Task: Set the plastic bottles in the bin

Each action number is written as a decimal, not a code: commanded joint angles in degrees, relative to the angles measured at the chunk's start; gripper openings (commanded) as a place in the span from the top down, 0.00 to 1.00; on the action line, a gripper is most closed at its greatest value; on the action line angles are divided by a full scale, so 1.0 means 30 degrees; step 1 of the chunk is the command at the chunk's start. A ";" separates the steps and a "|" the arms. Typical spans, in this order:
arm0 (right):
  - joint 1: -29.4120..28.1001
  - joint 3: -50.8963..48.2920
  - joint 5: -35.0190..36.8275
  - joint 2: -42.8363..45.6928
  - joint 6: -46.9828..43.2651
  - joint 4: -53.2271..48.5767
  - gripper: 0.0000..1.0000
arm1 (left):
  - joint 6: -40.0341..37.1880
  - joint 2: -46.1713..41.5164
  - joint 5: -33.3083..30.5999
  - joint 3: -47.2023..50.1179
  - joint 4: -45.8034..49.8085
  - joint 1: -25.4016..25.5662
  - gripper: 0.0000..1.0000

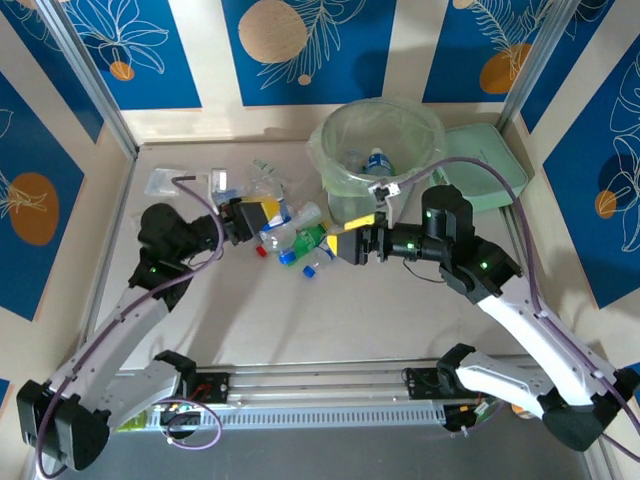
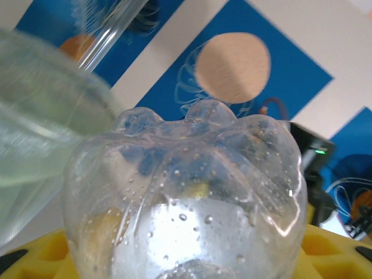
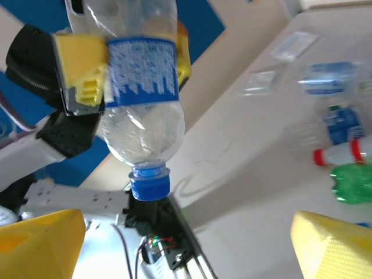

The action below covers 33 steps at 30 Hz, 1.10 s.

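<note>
Blue walls printed with pale leaves and orange discs close in a beige table, with the two arms reaching in from its near edge. At the far side stands the bin, a round pale-green bucket with a thin clear liner, and one bottle with a blue cap already lies inside it. An open pale-green tray rests just to the right of the bin, touching or nearly touching it. Left of the bin's near side, the left gripper has its yellow fingers pinched on a clear bottle across its blue label, cap pointing toward the table's near edge and lifted off the table. In the left wrist view that bottle's lobed base, beaded with droplets, sits close to the camera, with the bin's pale-green wall to its left. The right gripper is held high in front of the bin, facing the left gripper, its yellow fingers spread wide with nothing between them. Between the two grippers a small heap of loose bottles lies on the table: a green one, a white one with a red cap, and clear ones with blue caps. Flat clear packets lie farther left, well apart from the bin.
</note>
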<state>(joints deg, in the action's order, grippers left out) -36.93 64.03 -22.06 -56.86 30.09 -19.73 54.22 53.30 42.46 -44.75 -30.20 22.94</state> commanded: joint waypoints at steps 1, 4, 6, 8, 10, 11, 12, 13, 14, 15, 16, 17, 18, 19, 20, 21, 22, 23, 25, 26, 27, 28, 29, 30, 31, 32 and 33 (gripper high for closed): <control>-0.0384 0.0365 -0.3188 -0.0714 0.0020 0.2105 0.04 | 0.1325 0.0320 0.0701 0.0800 -0.4860 0.0245 0.47; -0.0882 0.0336 -0.3622 -0.1056 0.0231 0.3678 0.00 | 0.2886 0.0896 0.0672 0.1315 -0.7564 0.0632 0.49; -0.1132 0.0247 -0.4480 -0.1459 0.0699 0.5014 0.00 | 0.3346 0.1234 0.0550 0.1429 -0.8330 0.0926 0.49; -0.1504 -0.0035 -0.5202 -0.1971 0.1615 0.6763 0.00 | 0.3404 0.1545 0.0496 0.1413 -0.8679 0.1318 0.50; -0.1801 0.0035 -0.4995 -0.2487 0.2156 0.7426 0.00 | 0.3273 0.1715 0.0579 0.1240 -0.8659 0.1599 0.51; -0.1919 0.0148 -0.4607 -0.2682 0.2244 0.7372 0.00 | 0.3191 0.1720 0.0639 0.1182 -0.8547 0.1691 0.52; -0.2012 0.0278 -0.4062 -0.2850 0.2182 0.7078 0.00 | 0.3143 0.1648 0.0588 0.1177 -0.8439 0.1728 0.52; -0.2088 0.0403 -0.3507 -0.2928 0.2041 0.6765 0.00 | 0.3084 0.1549 0.0530 0.1206 -0.8379 0.1772 0.53; -0.2225 0.0495 -0.2839 -0.2953 0.1743 0.6384 0.00 | 0.2989 0.1411 0.0496 0.1184 -0.8271 0.1813 0.53; -0.2384 0.0486 -0.1696 -0.2811 0.1328 0.5982 0.01 | 0.2852 0.1233 0.0524 0.1179 -0.8006 0.1842 0.54; -0.2551 0.0357 -0.0831 -0.2596 0.1031 0.5853 0.01 | 0.2657 0.1044 0.0554 0.1092 -0.7609 0.1860 0.54; -0.2631 0.0132 -0.0289 -0.2389 0.0874 0.5973 0.01 | 0.2375 0.0812 0.0527 0.1039 -0.7000 0.1899 0.54; -0.2632 0.0005 0.0000 -0.2238 0.0884 0.6061 0.03 | 0.1945 0.0582 0.0474 0.0962 -0.6274 0.1958 0.54; -0.2632 -0.0015 0.0044 -0.2228 0.0913 0.6108 0.04 | 0.1499 0.0339 0.0412 0.0874 -0.5579 0.2041 0.54; -0.2631 0.0027 -0.0229 -0.2321 0.1028 0.6206 0.04 | 0.0995 0.0081 0.0324 0.0804 -0.4856 0.2156 0.54; -0.2632 0.0219 -0.0773 -0.2561 0.1100 0.6193 0.05 | 0.0548 -0.0127 0.0173 0.0771 -0.4181 0.2247 0.54; -0.2673 0.0449 -0.1275 -0.2816 0.1155 0.6098 0.06 | 0.0238 -0.0263 0.0026 0.0741 -0.3708 0.2299 0.54; -0.2802 0.0715 -0.1804 -0.3134 0.1137 0.6034 0.07 | -0.0063 -0.0389 -0.0099 0.0714 -0.3333 0.2371 0.54; -0.3178 0.1178 -0.2402 -0.3688 0.0897 0.5845 0.08 | -0.0172 -0.0385 -0.0155 0.0708 -0.3206 0.2486 0.54; -0.3419 0.1380 -0.2555 -0.3929 0.0745 0.5766 0.08 | -0.0172 -0.0345 -0.0150 0.0683 -0.3217 0.2541 0.54; -0.3599 0.1625 -0.2646 -0.4163 0.0616 0.5661 0.08 | -0.0175 -0.0305 -0.0148 0.0679 -0.3210 0.2576 0.54; -0.3760 0.1774 -0.2678 -0.4336 0.0552 0.5613 0.09 | -0.0187 -0.0268 -0.0148 0.0679 -0.3207 0.2606 0.54; -0.3880 0.1950 -0.2696 -0.4521 0.0493 0.5580 0.10 | -0.0216 -0.0224 -0.0192 0.0701 -0.3206 0.2629 0.54; -0.3935 0.2056 -0.2700 -0.4662 0.0471 0.5583 0.11 | -0.0246 -0.0219 -0.0233 0.0723 -0.3229 0.2680 0.54; -0.3957 0.2144 -0.2699 -0.4757 0.0474 0.5609 0.12 | -0.0300 -0.0269 -0.0262 0.0737 -0.3147 0.2695 0.54; -0.3971 0.2153 -0.2688 -0.4804 0.0489 0.5659 0.14 | -0.0384 -0.0263 -0.0266 0.0738 -0.3023 0.2723 0.54; -0.3959 0.2123 -0.2622 -0.4850 0.0546 0.5736 0.17 | -0.0408 -0.0284 -0.0291 0.0760 -0.2927 0.2725 0.54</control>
<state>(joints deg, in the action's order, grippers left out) -48.60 68.58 -28.71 -71.22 32.53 -2.35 54.94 52.88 42.33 -40.97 -39.18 30.33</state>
